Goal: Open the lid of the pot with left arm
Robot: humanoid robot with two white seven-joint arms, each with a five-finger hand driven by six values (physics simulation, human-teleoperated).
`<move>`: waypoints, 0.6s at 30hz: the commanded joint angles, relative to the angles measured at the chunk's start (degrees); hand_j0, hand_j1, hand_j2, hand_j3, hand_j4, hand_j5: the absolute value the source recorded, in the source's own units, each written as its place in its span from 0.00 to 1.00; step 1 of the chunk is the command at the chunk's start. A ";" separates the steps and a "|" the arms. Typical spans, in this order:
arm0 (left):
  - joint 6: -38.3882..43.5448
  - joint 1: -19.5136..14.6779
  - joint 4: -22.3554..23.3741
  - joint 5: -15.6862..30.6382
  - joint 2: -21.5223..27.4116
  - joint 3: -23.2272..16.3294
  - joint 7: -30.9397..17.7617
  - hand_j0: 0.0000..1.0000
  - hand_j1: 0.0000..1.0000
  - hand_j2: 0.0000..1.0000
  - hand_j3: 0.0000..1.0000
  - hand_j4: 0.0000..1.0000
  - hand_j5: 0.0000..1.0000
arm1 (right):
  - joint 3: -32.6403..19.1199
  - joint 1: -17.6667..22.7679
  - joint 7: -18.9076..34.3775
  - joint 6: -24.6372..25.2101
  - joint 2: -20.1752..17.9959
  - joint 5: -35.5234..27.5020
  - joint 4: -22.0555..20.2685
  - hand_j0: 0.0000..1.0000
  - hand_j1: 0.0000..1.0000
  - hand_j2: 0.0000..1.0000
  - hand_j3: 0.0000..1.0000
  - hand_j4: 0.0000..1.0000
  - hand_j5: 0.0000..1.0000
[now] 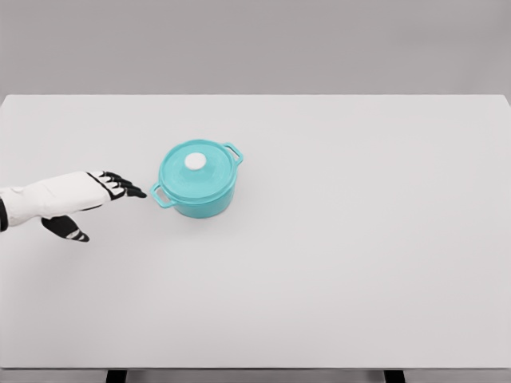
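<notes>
Head view: left arm (48, 195) entering from left edge, lying low over white table (335, 263). Left hand (100, 195) pointing right, fingers (128, 188) extended and loose, thumb hanging below, gripping nothing. Teal pot (197, 179) sitting left of table centre, just right of fingertips, not touching. Lid (196, 169) resting on pot, white knob (195, 162) facing up.

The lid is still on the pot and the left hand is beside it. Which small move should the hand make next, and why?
Probably lift the left hand a little and carry it right, over the white knob. The lid sits closed on the teal pot, and the open fingers point at the pot's near handle, short of it and well away from the knob.
</notes>
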 commanded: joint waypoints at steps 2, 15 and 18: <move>-0.30 0.00 -0.16 -0.12 -0.13 -0.11 -0.01 1.00 1.00 1.00 1.00 1.00 1.00 | 0.02 0.17 0.02 0.00 -0.01 0.00 0.00 1.00 1.00 1.00 1.00 1.00 1.00; -0.65 -8.34 0.19 3.03 0.31 -3.00 -0.01 1.00 1.00 1.00 1.00 1.00 1.00 | 0.02 0.18 0.02 0.00 -0.01 0.00 0.00 1.00 1.00 1.00 1.00 1.00 1.00; -0.21 -27.58 2.92 15.17 0.05 -32.87 -0.01 1.00 1.00 1.00 1.00 1.00 1.00 | 0.02 0.18 0.02 -0.09 -0.01 0.00 0.00 1.00 1.00 1.00 1.00 1.00 1.00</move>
